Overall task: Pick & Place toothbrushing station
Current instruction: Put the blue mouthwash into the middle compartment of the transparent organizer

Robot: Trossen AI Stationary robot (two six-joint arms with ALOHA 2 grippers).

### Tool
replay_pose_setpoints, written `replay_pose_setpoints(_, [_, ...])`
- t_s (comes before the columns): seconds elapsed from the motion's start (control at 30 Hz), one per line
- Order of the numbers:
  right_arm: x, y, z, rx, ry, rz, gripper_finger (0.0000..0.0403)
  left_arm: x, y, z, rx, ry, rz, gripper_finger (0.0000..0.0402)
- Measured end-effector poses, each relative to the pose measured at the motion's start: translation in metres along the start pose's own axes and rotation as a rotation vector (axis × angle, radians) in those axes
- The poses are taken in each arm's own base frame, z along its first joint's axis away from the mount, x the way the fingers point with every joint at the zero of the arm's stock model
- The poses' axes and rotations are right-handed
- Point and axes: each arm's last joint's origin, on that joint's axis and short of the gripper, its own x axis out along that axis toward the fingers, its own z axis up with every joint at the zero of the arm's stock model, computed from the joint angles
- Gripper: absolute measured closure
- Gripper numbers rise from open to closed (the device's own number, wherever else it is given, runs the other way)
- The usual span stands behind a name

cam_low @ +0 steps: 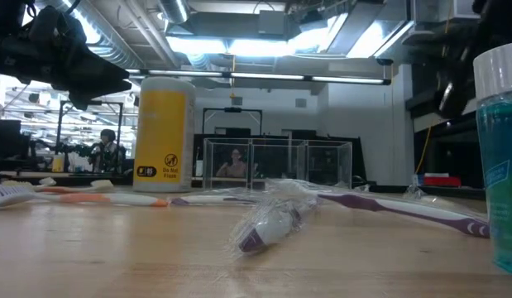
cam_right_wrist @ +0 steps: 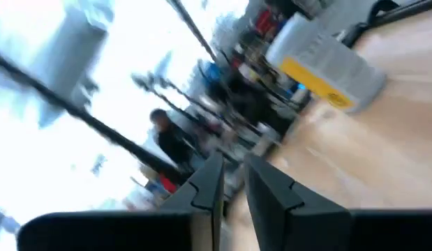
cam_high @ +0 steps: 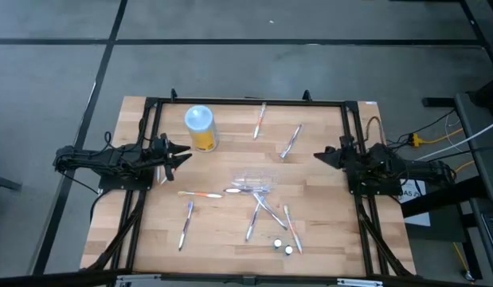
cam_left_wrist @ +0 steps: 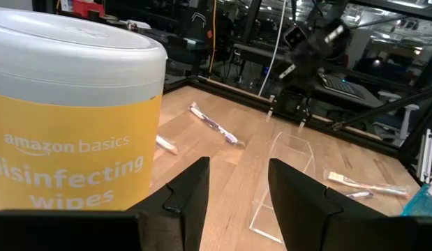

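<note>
Lying flat mid-table, the toothbrushes (cam_high: 265, 209) point every which way around the clear holder (cam_high: 252, 184). Left gripper (cam_high: 185, 155) fingers are spread; right gripper (cam_high: 318, 156) fingers are slightly apart.

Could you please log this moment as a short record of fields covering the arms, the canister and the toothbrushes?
left gripper: open, empty, beside the yellow wipes canister
right gripper: fingers slightly apart, empty, at the table's right side
clear holder: mid-table
toothbrushes: scattered loose on the wooden table
small round caps: near front edge
</note>
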Motion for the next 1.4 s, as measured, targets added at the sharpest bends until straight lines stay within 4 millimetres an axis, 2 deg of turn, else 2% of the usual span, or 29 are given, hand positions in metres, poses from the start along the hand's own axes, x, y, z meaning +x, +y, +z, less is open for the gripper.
replay_pose_setpoints(0.13, [-0.002,0.018,0.009,0.005,-0.109,0.179,0.0342,0.0,0.0,0.0,0.0,0.001,0.0,0.0258])
replay_pose_setpoints(0.23, [-0.007,0.032,0.016,-0.079,-0.195,0.316,0.0342,0.0,0.0,0.0,0.0,0.0,0.0,0.0258])
replay_pose_setpoints(0.33, [-0.01,0.038,0.019,-0.226,-0.271,0.371,0.0342,0.0,0.0,0.0,0.041,-0.004,0.013,0.0258])
replay_pose_setpoints(0.4, [-0.011,0.039,0.021,-0.286,-0.329,0.352,0.0342,0.0,0.001,0.003,0.019,-0.04,0.051,0.0258])
replay_pose_setpoints(0.5, [-0.012,0.039,0.024,-0.299,-0.408,0.294,0.0342,-0.001,0.0,0.014,-0.271,-0.176,0.068,0.0258])
replay_pose_setpoints(0.63, [-0.012,0.036,0.028,-0.286,-0.522,0.183,0.0342,-0.007,0.003,0.033,-0.492,-0.432,0.193,0.0258])
replay_pose_setpoints(0.73, [-0.013,0.034,0.029,-0.292,-0.585,0.104,0.0342,-0.013,0.004,0.044,-0.612,-0.566,0.221,0.0258])
replay_pose_setpoints(0.83, [-0.014,0.032,0.031,-0.278,-0.638,0.048,0.0342,-0.015,0.005,0.047,-0.605,-0.611,0.276,0.0258])
replay_pose_setpoints(1.0, [-0.015,0.029,0.033,-0.214,-0.734,-0.06,0.0342,-0.017,0.01,0.046,-0.5,-0.621,0.481,0.0258])
replay_pose_setpoints(1.13, [-0.013,0.025,0.031,-0.207,-0.702,-0.082,0.0342,-0.022,0.01,0.052,-0.641,-0.704,0.459,0.0258])
replay_pose_setpoints(1.27, [-0.011,0.023,0.028,-0.105,-0.644,-0.033,0.0342,-0.02,0.011,0.049,-0.644,-0.693,0.479,0.0258])
replay_pose_setpoints(1.4, [-0.01,0.025,0.027,-0.06,-0.609,0.022,0.0342,-0.019,0.008,0.051,-0.667,-0.684,0.36,0.0258])
